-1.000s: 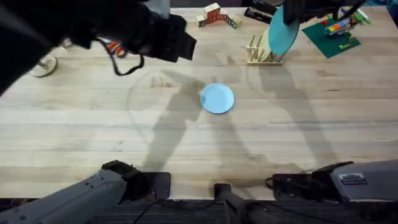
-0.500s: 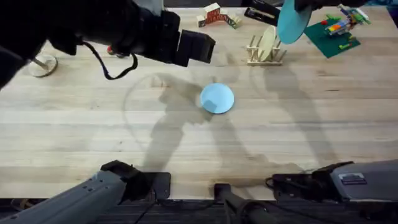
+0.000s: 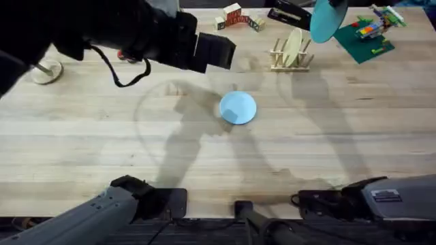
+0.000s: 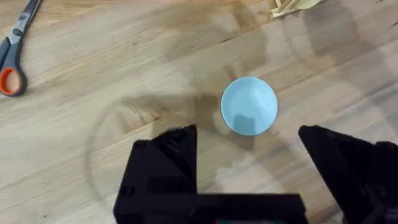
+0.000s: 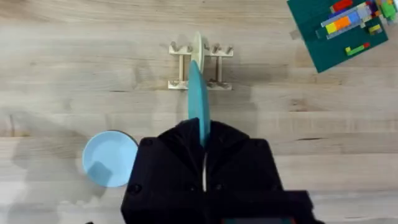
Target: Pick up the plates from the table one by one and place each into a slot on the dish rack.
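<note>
A: Two plates in play. Nearest, the sky-blue plate (image 3: 238, 107) lies flat on the table (image 3: 102, 156) near its centre. The left gripper (image 4: 245, 162) hangs above it, fingers spread wide, nothing between them.

B: And the teal one?

A: The teal plate (image 5: 198, 104) is pinched edge-on in the right gripper (image 5: 204, 146), fingers closed on its rim, held in the air above the dish rack (image 3: 290, 56), which stands at about one o'clock from the blue plate.

B: Anything in the rack?

A: A cream plate (image 3: 293, 46) stands upright in a slot (scissors (image 4: 13, 57) lie well off to the side).
</note>
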Tool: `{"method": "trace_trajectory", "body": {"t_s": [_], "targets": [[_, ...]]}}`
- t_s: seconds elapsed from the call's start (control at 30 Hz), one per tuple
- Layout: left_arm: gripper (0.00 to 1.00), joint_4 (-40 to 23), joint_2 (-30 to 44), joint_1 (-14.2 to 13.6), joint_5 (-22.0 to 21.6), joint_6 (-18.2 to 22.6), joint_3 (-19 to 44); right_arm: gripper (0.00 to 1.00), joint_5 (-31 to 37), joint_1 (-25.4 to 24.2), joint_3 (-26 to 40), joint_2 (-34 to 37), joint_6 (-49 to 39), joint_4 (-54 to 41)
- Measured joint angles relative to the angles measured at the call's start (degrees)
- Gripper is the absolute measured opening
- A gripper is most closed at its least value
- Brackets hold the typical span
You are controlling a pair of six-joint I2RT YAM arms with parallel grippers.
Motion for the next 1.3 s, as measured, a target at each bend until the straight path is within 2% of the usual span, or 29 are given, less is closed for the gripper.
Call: {"method": "trace_trajectory", "body": {"t_s": [0.47,1.3], "targets": [[0.995,0.0,0.0,0.0,0.0,-0.2,0.0,0.03,0.0,0.4,0.3,8.7,0.2,2.8],[0.995,0.0,0.0,0.0,0.0,-0.2,0.0,0.03,0.0,0.5,0.3,19.8,0.1,9.9]]}}
